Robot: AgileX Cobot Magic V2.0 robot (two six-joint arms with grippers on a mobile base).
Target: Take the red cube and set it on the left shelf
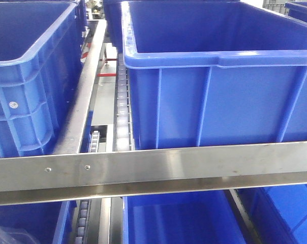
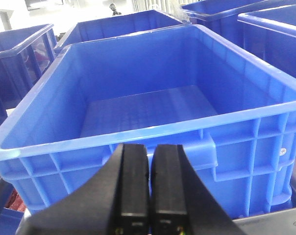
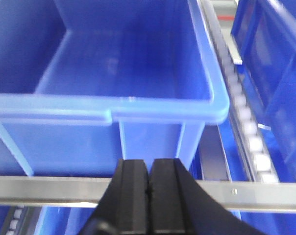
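Observation:
No red cube shows in any view. My left gripper [image 2: 149,149] is shut and empty, its black fingers pressed together in front of the near rim of an empty blue bin [image 2: 138,132]. My right gripper [image 3: 150,164] is shut and empty, held over the steel front rail [image 3: 50,190] before another empty blue bin [image 3: 109,110]. Neither gripper shows in the front view.
Blue plastic bins fill the rack: a large one [image 1: 219,61] at centre right, another [image 1: 26,66] at left, more on the lower level [image 1: 174,218]. A steel rail [image 1: 153,168] crosses the front. Roller tracks [image 1: 122,101] and a divider bar [image 1: 85,86] run between bins.

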